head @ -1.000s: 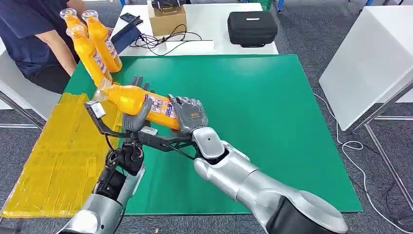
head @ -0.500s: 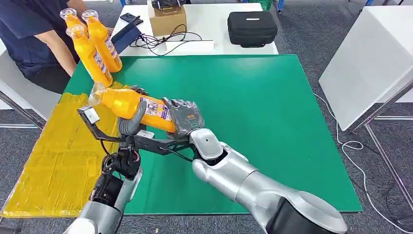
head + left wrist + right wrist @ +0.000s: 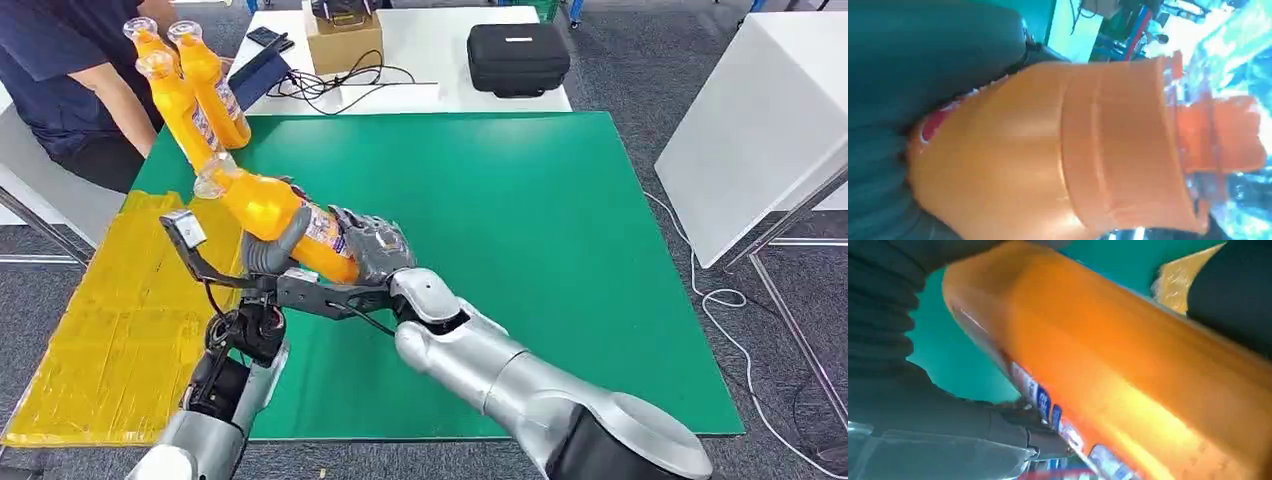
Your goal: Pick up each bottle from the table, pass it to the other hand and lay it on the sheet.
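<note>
Over the green counter: I see both robot hands meeting on one orange plastic bottle (image 3: 283, 222) with a printed label, held in the air above the counter (image 3: 560, 250), close to its edge with the yellow sheet (image 3: 110, 330).
Bottle axis: its long axis runs slantwise, clear cap end up and toward the sheet side, base down toward the right robot hand.
Right robot hand (image 3: 378, 245): I read it as opening at the base end of the bottle, fingers coming off it; the right wrist view shows green counter between the dark fingers and the orange body (image 3: 1128, 390).
Left robot hand (image 3: 272, 245): it cups the bottle's middle from beneath, thumb up against the orange wall; in the left wrist view the bottle's cap (image 3: 1088, 150) end sticks out free of the hand. How firmly it bears the weight I cannot tell.
Which is nearer the sheet: the left robot hand, so I judge the handover runs right to left.
Next move hinges on: the right robot hand coming fully clear while the left grip holds, then a swing sideways over the sheet, bottle laid flat.
Also present: three more orange bottles (image 3: 190, 90) standing by a person (image 3: 60, 80) at the far corner.
</note>
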{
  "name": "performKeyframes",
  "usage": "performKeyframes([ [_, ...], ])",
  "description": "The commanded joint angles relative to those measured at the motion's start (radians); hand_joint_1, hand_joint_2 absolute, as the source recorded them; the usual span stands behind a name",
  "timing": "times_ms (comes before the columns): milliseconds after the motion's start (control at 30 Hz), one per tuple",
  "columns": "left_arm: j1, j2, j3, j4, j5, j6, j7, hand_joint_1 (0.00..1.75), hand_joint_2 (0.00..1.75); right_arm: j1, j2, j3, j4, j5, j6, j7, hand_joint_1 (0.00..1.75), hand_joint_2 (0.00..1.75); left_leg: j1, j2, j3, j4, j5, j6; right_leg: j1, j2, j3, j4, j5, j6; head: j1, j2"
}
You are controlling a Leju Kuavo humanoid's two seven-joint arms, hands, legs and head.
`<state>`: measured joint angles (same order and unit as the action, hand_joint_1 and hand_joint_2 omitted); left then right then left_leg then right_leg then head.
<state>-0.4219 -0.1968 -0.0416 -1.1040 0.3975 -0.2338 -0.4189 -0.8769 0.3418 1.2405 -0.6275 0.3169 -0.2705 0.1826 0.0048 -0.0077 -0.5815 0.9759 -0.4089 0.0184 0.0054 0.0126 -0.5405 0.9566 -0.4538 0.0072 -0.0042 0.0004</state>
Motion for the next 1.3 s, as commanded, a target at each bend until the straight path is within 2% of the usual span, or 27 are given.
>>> performKeyframes([
  [33, -0.078, 0.088, 0.069, 0.04, -0.137, 0.105, -0.083, 1.75, 1.75, -0.132, -0.061, -0.327, 0.293, -0.1, -0.076, -0.257, 0.0, 0.0, 0.001, -0.002, 0.002, 0.002, -0.001, -0.001, 0.001, -0.003, 0.003, 0.001, -0.002, 0.001, 0.0, 0.0],
  [100, -0.104, 0.103, 0.09, 0.089, -0.258, 0.202, -0.142, 1.75, 1.75, -0.141, -0.129, -0.433, 0.263, -0.089, -0.069, -0.296, 0.0, 0.0, 0.001, -0.004, 0.001, 0.002, 0.0, 0.0, 0.001, -0.006, 0.004, 0.001, -0.001, 0.002, 0.001, 0.0],
  [133, -0.114, 0.101, 0.104, 0.106, -0.27, 0.202, -0.148, 1.75, 1.75, -0.14, -0.143, -0.467, 0.25, -0.066, -0.052, -0.303, 0.0, 0.0, 0.0, -0.004, 0.0, 0.001, 0.0, 0.0, 0.0, -0.006, 0.002, 0.001, -0.001, 0.001, 0.0, 0.0],
  [267, -0.118, 0.088, 0.117, 0.107, -0.284, 0.196, -0.15, 1.75, 1.75, -0.12, -0.125, -0.514, 0.235, -0.003, -0.053, -0.287, 0.0, 0.0, 0.0, -0.004, 0.001, 0.001, 0.0, 0.0, 0.0, -0.005, 0.003, 0.0, -0.001, 0.001, 0.0, 0.0],
  [367, -0.146, 0.101, 0.116, 0.153, -0.446, 0.377, -0.177, 1.75, 1.75, -0.092, -0.157, -0.668, 0.167, 0.037, -0.059, -0.341, 0.0, 0.0, 0.001, -0.002, 0.003, 0.002, -0.002, 0.0, 0.001, -0.004, 0.005, 0.0, -0.002, 0.002, 0.0, 0.0],
  [433, -0.186, 0.115, 0.153, 0.233, -0.443, 0.351, -0.179, 1.75, 1.75, -0.074, -0.195, -0.786, 0.106, 0.086, -0.02, -0.366, 0.0, 0.0, 0.0, -0.005, 0.002, 0.001, 0.0, 0.0, 0.0, -0.006, 0.004, 0.0, -0.001, 0.001, 0.0, 0.0],
  [467, -0.198, 0.127, 0.144, 0.259, -0.533, 0.468, -0.222, 1.75, 1.75, -0.067, -0.203, -0.829, 0.089, 0.122, -0.007, -0.369, 0.0, 0.0, 0.001, -0.008, 0.003, 0.002, -0.001, 0.0, 0.001, -0.009, 0.006, 0.0, -0.003, 0.002, 0.0, 0.0],
  [500, -0.213, 0.141, 0.109, 0.297, -0.712, 0.714, -0.257, 1.75, 1.75, -0.058, -0.209, -0.867, 0.07, 0.152, -0.001, -0.373, 0.0, 0.0, 0.0, -0.006, 0.002, 0.002, 0.0, 0.0, 0.0, -0.007, 0.004, 0.0, -0.001, 0.001, 0.0, 0.0],
  [533, -0.227, 0.143, 0.104, 0.327, -0.766, 0.784, -0.258, 1.75, 1.75, -0.05, -0.21, -0.893, 0.058, 0.167, 0.011, -0.379, 0.0, 0.0, 0.001, -0.008, 0.002, 0.002, 0.0, 0.0, 0.0, -0.009, 0.005, 0.0, -0.002, 0.002, 0.0, 0.0],
  [567, -0.251, 0.162, 0.071, 0.391, -0.897, 0.929, -0.226, 1.75, 1.75, -0.04, -0.206, -0.934, 0.045, 0.185, 0.027, -0.386, 0.0, 0.0, 0.001, -0.008, 0.004, 0.003, -0.001, -0.001, 0.001, -0.009, 0.007, 0.0, -0.002, 0.002, 0.0, 0.0],
  [600, -0.244, 0.14, 0.169, 0.364, -1.174, 0.932, -0.132, 1.75, 1.75, -0.03, -0.202, -0.964, 0.03, 0.192, 0.038, -0.393, 0.0, 0.0, 0.001, -0.007, 0.002, 0.002, 0.0, 0.0, 0.0, -0.008, 0.005, -0.001, -0.001, 0.001, 0.0, 0.0],
  [667, -0.253, 0.12, 0.237, 0.39, -1.387, 0.932, -0.094, 1.75, 1.75, -0.013, -0.199, -0.992, 0.004, 0.198, 0.054, -0.402, 0.0, 0.0, 0.0, -0.004, 0.002, 0.001, 0.0, 0.0, 0.0, -0.004, 0.003, -0.001, 0.0, 0.001, 0.0, 0.0],
  [700, -0.243, 0.102, 0.275, 0.378, -1.6, 0.932, -0.027, 1.75, 1.75, -0.007, -0.194, -1.006, -0.014, 0.202, 0.07, -0.404, 0.0, 0.0, 0.001, -0.003, 0.003, 0.002, -0.001, 0.0, 0.001, -0.004, 0.005, -0.001, -0.001, 0.002, 0.0, 0.0],
  [800, -0.244, 0.101, 0.274, 0.395, -1.645, 0.932, -0.015, 1.75, 1.75, -0.005, -0.192, -1.007, -0.02, 0.205, 0.074, -0.404, 0.0, 0.0, 0.0, -0.005, 0.004, 0.002, -0.001, 0.0, 0.0, -0.007, 0.006, -0.001, -0.002, 0.002, 0.0, 0.0],
  [867, -0.239, 0.109, 0.248, 0.419, -1.84, 0.932, 0.1, 1.75, 1.75, -0.005, -0.181, -1.01, -0.034, 0.21, 0.092, -0.401, 0.0, 0.0, 0.001, -0.003, 0.003, 0.002, -0.002, 0.0, 0.001, -0.004, 0.005, -0.001, -0.002, 0.002, 0.0, 0.0],
  [900, -0.237, 0.144, 0.116, 0.439, -1.784, 0.932, 0.215, 1.75, 1.75, -0.002, -0.183, -0.998, -0.044, 0.199, 0.087, -0.402, 0.0, 0.0, 0.0, -0.002, 0.001, 0.001, 0.0, 0.0, 0.0, -0.003, 0.003, 0.0, 0.0, 0.001, 0.0, 0.0],
  [933, -0.235, 0.15, 0.112, 0.443, -1.778, 0.932, 0.183, 1.75, 1.75, -0.003, -0.18, -0.998, -0.045, 0.201, 0.093, -0.401, 0.0, 0.0, 0.0, -0.002, 0.003, 0.002, -0.002, 0.0, 0.0, -0.003, 0.005, 0.0, -0.001, 0.002, 0.0, 0.0],
  [967, -0.243, 0.161, 0.105, 0.502, -1.867, 0.932, 0.249, 1.75, 1.75, -0.003, -0.169, -0.995, -0.055, 0.207, 0.108, -0.4, 0.0, 0.0, 0.001, -0.002, 0.005, 0.003, -0.003, 0.0, 0.001, -0.004, 0.007, 0.0, -0.003, 0.002, 0.0, 0.0],
  [1033, -0.246, 0.182, 0.076, 0.566, -1.943, 0.932, 0.303, 1.75, 1.75, -0.002, -0.156, -0.99, -0.067, 0.22, 0.126, -0.396, 0.0, 0.0, 0.0, -0.002, 0.005, 0.001, -0.002, -0.001, 0.0, -0.004, 0.006, 0.0, -0.002, 0.001, 0.0, 0.0],
  [1200, -0.236, 0.189, 0.079, 0.556, -1.936, 0.932, 0.294, 1.75, 1.75, -0.003, -0.151, -0.987, -0.068, 0.221, 0.128, -0.396, 0.0, 0.0, 0.001, -0.001, 0.002, 0.002, -0.001, 0.0, 0.001, -0.003, 0.004, 0.0, -0.001, 0.001, 0.0, 0.0],
  [1300, -0.249, 0.209, 0.054, 0.653, -1.883, 0.932, 0.313, 1.75, 1.75, -0.005, -0.147, -0.982, -0.068, 0.231, 0.136, -0.398, 0.0, 0.0, 0.001, -0.001, 0.004, 0.002, -0.002, 0.0, 0.001, -0.003, 0.006, 0.0, -0.002, 0.002, 0.0, 0.0],
])
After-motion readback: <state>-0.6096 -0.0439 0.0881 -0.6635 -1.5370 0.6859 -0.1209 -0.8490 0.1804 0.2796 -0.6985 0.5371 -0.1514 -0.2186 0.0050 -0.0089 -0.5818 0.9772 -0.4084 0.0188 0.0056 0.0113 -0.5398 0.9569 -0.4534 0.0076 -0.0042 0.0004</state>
